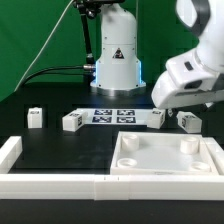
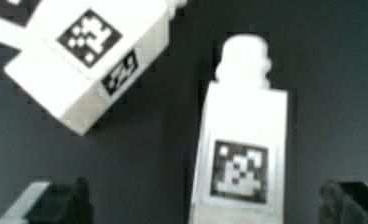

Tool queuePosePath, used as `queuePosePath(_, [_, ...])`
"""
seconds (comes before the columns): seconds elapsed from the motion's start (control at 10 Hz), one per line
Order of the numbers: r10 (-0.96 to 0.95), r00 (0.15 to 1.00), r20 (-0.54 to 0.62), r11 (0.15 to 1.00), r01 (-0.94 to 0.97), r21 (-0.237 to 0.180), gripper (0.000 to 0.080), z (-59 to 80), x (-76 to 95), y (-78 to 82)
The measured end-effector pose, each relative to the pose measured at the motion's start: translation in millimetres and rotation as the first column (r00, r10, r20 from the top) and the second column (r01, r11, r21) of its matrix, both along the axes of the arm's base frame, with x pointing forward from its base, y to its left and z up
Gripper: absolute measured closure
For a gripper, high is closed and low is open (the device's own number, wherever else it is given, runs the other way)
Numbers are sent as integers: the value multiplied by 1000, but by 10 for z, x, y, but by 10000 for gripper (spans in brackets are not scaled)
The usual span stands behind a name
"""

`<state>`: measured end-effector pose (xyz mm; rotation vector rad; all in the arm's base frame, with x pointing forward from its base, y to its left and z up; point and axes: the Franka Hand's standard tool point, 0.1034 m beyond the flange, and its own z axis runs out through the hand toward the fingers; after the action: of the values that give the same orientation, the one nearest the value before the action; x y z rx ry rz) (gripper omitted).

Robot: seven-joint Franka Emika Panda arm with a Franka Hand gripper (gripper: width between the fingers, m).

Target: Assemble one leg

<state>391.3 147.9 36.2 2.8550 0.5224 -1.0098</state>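
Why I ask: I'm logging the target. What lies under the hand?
Under the open hand lies one leg, tag up and peg showing, between the fingers but untouched. A second leg lies tilted beside it. The legs' undersides are hidden.

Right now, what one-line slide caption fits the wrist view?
Open gripper straddles a white tagged leg on the black table, fingers clear of both sides; a second leg lies tilted nearby.

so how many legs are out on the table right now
4: leftmost leg and second leg lie on the exterior view's left of the marker board; third leg and fourth leg on its right. The arm may hide more.
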Motion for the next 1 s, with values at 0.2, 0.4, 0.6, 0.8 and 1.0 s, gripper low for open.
queuePosePath(0.2, [4,988,-157,999,-11,-46,150,-38,-67,-7])
queuePosePath(0.4, [9,971,-240,997,-28,-76,150,-160,-97,51])
queuePosePath(0.6, [20,973,-231,996,-38,-76,150,-224,-187,84])
queuePosePath(0.8, [25,971,-238,995,-46,-84,150,-264,-257,117])
queuePosePath(1.0, [26,972,-232,996,-46,-79,150,-282,-251,111])
